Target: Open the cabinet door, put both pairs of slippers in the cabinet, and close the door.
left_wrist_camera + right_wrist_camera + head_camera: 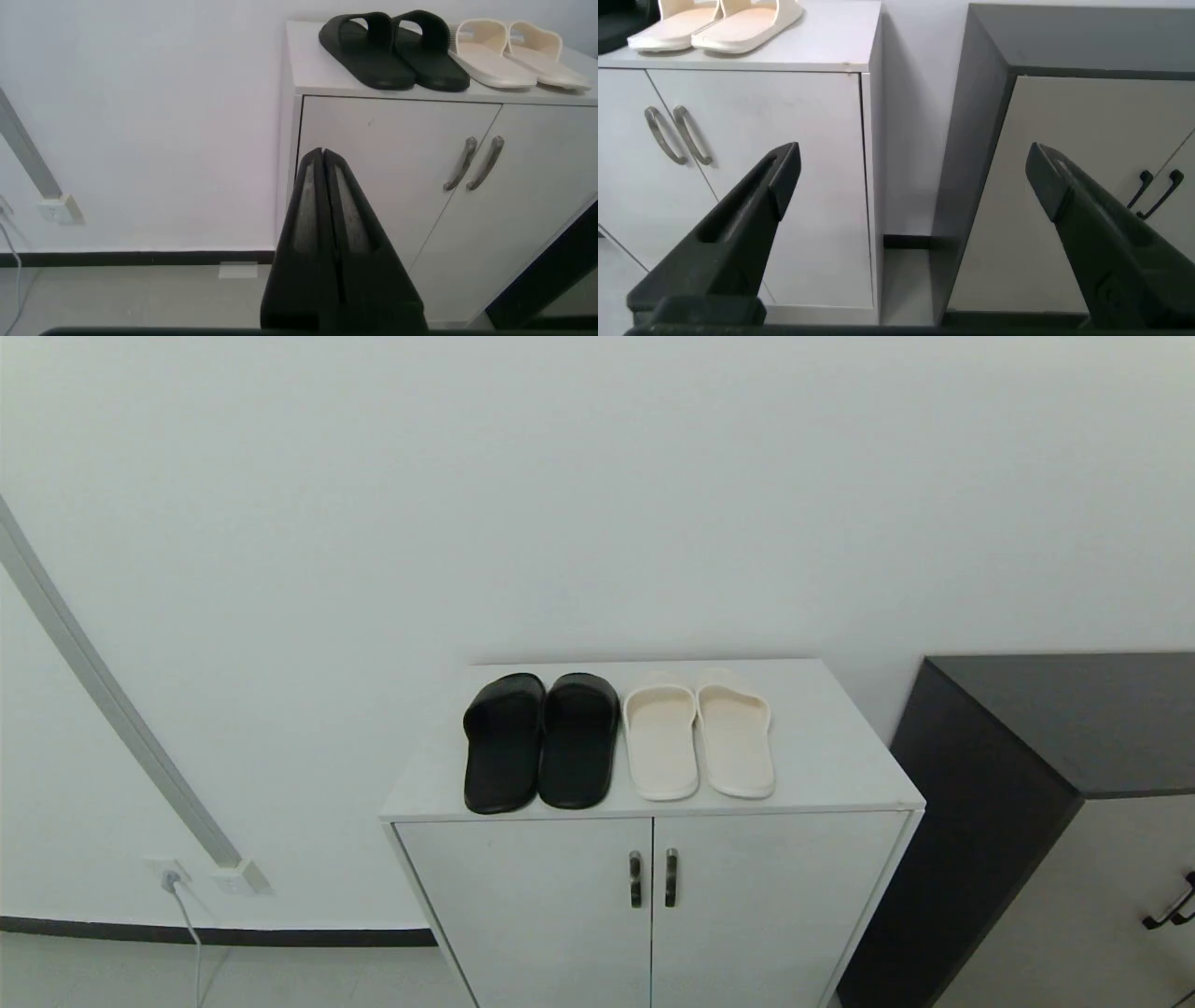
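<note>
Head view: slippers (pixel 579 747) atop cabinet (pixel 836 756), doors (pixel 551 905) seemingly closed.

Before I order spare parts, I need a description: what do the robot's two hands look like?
Both are matte black. The left hand has two long fingers that taper to a narrow tip, each with a grey, finely textured inset strip. The right hand has two thick, wedge-shaped fingers with blunt ends.
</note>
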